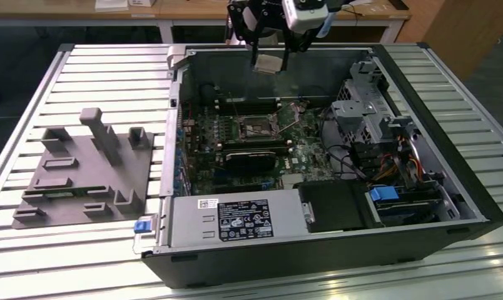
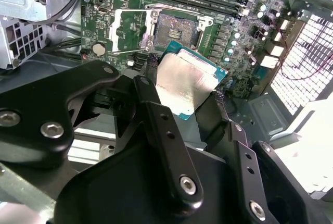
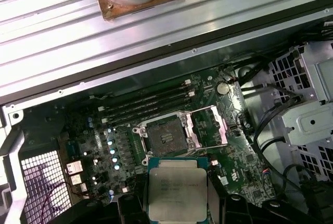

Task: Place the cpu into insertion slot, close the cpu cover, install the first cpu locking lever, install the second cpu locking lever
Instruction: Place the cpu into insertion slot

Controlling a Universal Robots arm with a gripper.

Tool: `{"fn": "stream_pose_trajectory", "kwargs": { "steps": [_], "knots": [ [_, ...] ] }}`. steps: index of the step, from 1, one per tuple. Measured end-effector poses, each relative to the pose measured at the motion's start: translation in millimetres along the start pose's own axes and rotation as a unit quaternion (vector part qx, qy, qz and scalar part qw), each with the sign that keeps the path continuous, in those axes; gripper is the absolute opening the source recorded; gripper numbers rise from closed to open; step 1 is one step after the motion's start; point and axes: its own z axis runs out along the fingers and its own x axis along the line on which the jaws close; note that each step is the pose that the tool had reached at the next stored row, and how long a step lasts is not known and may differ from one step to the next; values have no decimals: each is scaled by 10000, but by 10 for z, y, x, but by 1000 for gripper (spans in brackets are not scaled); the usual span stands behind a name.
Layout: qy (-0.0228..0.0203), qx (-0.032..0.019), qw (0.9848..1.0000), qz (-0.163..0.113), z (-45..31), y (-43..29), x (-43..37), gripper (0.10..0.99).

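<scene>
**Gripper clamped on the cpu, held above the open computer case**

In the exterior view the gripper (image 1: 269,56) hangs over the far side of the computer case (image 1: 318,250), closed on the cpu (image 1: 268,64) well above the motherboard. The insertion slot (image 1: 258,129) lies below and nearer, and a grey fixture (image 1: 84,165) sits on the slatted table (image 1: 109,69) at the exterior view's left. In the second wrist view the black fingers (image 2: 150,96) pinch the cpu (image 2: 184,78) by opposite edges. The insertion slot (image 2: 177,26) is bare, with the cpu cover (image 2: 127,28) swung open beside it. In the first wrist view the cpu (image 3: 178,190) hangs apart from the insertion slot (image 3: 165,138), and the cpu cover (image 3: 208,126) is raised.
</scene>
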Motion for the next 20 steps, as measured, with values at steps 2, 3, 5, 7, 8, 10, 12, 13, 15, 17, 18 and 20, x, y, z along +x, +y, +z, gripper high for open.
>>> {"fn": "stream_pose_trajectory", "kwargs": {
  "steps": [2, 3, 5, 7, 8, 10, 12, 13, 15, 17, 18, 20],
  "knots": [
    [-3, 0, 10000, 33, 1, -1, 2, 541],
    [-4, -1, 10000, 51, 1, -1, 3, 541],
    [-8, -1, 10000, 86, 2, -2, 5, 541],
    [-10, -2, 9999, 120, 4, -3, 7, 541],
    [-12, -2, 9999, 137, 4, -3, 8, 541],
    [-15, -3, 9999, 172, 5, -4, 10, 541],
    [-19, -4, 9998, 207, 6, -5, 12, 541],
    [-20, -4, 9997, 224, 7, -5, 14, 541],
    [-23, -5, 9997, 259, 8, -6, 16, 541],
    [-26, -6, 9996, 293, 9, -7, 19, 541],
    [-28, -6, 9995, 310, 9, -8, 20, 541],
    [-31, -7, 9994, 345, 10, -9, 23, 541]
  ]
}}
